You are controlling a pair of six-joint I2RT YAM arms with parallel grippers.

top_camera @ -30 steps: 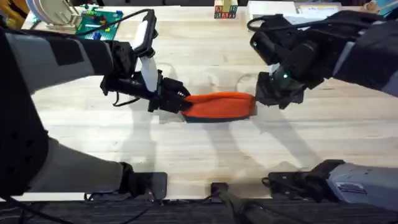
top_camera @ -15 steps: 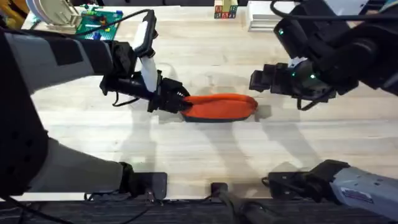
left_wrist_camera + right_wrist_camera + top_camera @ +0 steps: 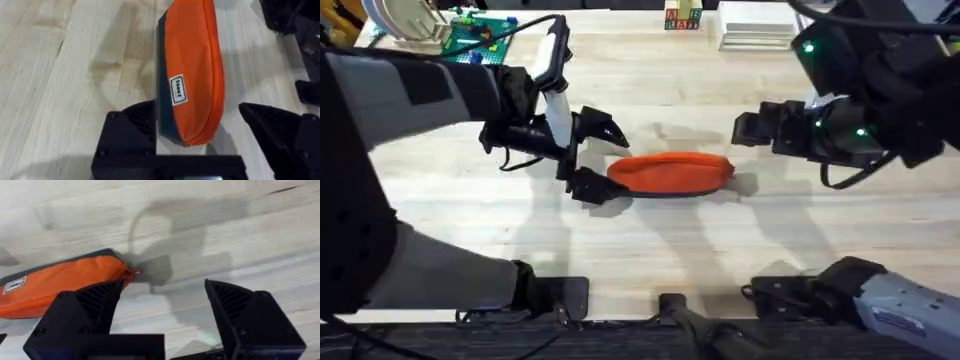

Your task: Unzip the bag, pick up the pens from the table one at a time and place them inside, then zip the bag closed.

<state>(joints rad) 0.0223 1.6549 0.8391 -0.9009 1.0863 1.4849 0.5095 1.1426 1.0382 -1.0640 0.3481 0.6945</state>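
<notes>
Orange pencil pouch [image 3: 672, 172] lies flat, zipped, white label showing; left gripper [image 3: 599, 156] and right gripper [image 3: 162, 305] spread wide, empty.

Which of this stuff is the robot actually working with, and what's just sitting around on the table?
In use:
- orange bag, lying zipped on the table
- left tool, open around the bag's end
- right tool, open, off the other end

Lying about:
- green block board
- coloured blocks
- white stack

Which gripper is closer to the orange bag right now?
The left gripper: its open fingers flank the bag's end. The right gripper, also open, hovers apart from it.
</notes>
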